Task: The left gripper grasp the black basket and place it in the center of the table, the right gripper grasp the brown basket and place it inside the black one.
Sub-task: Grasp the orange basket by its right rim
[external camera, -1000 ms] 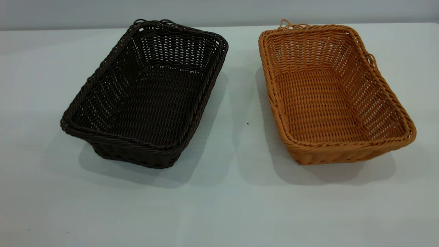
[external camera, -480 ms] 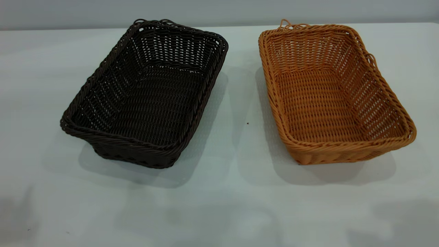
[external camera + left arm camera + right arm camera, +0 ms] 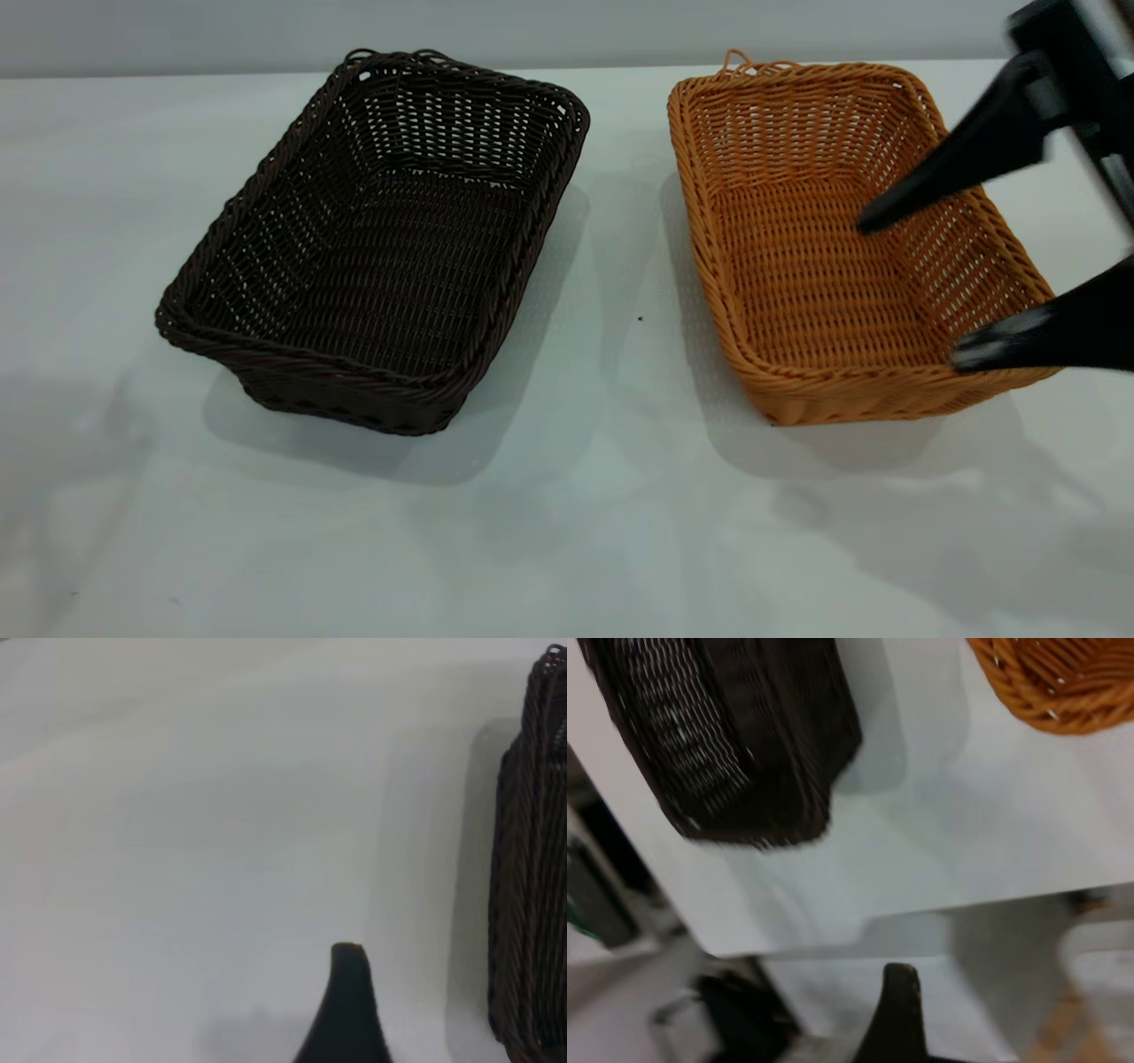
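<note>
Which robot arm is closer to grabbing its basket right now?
The right. The right gripper is open over the orange-tan woven wicker basket, near its right rim. The left gripper is over bare white table, beside the dark woven basket.

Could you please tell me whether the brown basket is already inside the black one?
No. The brown basket sits apart from the black basket, bare table between them.

A strip of bare white table separates the black basket on the left from the brown basket on the right. The wide front area is bare. The right gripper, fingers spread, hangs over the brown basket's right side.
</note>
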You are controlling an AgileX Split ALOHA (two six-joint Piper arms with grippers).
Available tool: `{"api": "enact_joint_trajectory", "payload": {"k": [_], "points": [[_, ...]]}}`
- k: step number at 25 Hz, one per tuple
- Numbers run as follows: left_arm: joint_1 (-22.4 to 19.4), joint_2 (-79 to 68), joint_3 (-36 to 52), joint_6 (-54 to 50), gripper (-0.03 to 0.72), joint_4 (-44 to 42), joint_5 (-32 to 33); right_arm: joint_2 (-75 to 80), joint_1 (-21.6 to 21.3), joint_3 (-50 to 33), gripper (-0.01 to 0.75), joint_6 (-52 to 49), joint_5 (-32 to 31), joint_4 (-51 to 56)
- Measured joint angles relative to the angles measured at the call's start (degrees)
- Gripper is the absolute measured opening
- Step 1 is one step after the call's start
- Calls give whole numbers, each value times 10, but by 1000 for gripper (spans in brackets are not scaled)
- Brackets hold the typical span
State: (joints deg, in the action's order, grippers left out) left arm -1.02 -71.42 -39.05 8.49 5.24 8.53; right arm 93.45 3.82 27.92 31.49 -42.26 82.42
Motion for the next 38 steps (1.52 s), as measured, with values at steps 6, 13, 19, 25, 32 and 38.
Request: {"api": "enact_joint_trajectory", "payload": {"k": [6, 13, 19, 25, 32, 38], "points": [[0, -48, -15, -23, 561, 2, -10, 142, 0, 10, 586, 44, -11, 197], [0, -58, -16, -27, 561, 2, -33, 217, 0, 21, 586, 1, 37, 212], [0, -74, -16, -49, 561, 2, -39, 217, 3, 48, 586, -27, 107, 215], [0, -119, -24, -56, 561, 2, -23, 221, 61, 73, 586, -75, 208, 217], [1, -185, -97, -51, 561, 2, 73, 227, 82, 101, 586, -115, 278, 218], [38, -268, -173, -44, 561, 2, 118, 227, 82, 101, 586, -131, 310, 219]]}}
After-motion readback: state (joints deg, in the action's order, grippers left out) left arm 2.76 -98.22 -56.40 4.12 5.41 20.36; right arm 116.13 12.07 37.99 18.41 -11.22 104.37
